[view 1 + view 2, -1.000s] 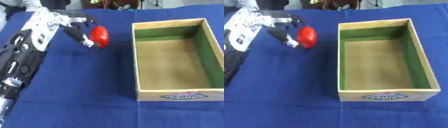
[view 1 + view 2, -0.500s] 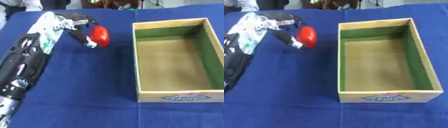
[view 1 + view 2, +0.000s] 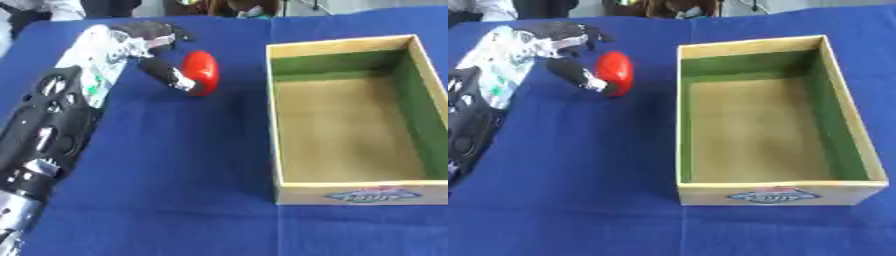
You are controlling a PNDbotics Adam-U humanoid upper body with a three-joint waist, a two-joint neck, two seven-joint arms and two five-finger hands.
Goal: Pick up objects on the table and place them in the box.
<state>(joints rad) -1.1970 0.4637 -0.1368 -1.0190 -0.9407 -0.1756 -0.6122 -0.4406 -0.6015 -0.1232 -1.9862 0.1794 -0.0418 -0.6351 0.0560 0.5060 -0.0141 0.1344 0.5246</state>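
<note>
The left arm (image 3: 61, 120) enters from the lower left corner and runs diagonally up across the blue tablecloth (image 3: 175, 175), its black and silver forearm stretched toward the far side of the table. At its end the left hand (image 3: 144, 42) is bent at the wrist so that it reaches rightward. The thumb (image 3: 166, 75) points down and to the right, and its tip lies against the near left side of the red object (image 3: 201, 71). The fingers (image 3: 579, 31) are held out nearly straight beyond the object's far left side, with cloth showing between them and it. Thumb and fingers are apart, with the red object sitting in the span between them.

The red object is rounded and glossy, longer than wide, and rests on the cloth in the far left part of the table, near the box's left wall but clear of it.

To the right stands the box (image 3: 682, 125), a wooden open tray with green inner walls and a tan floor, a small label on its near wall. Nothing lies inside it.

The right hand does not show in either view.
</note>
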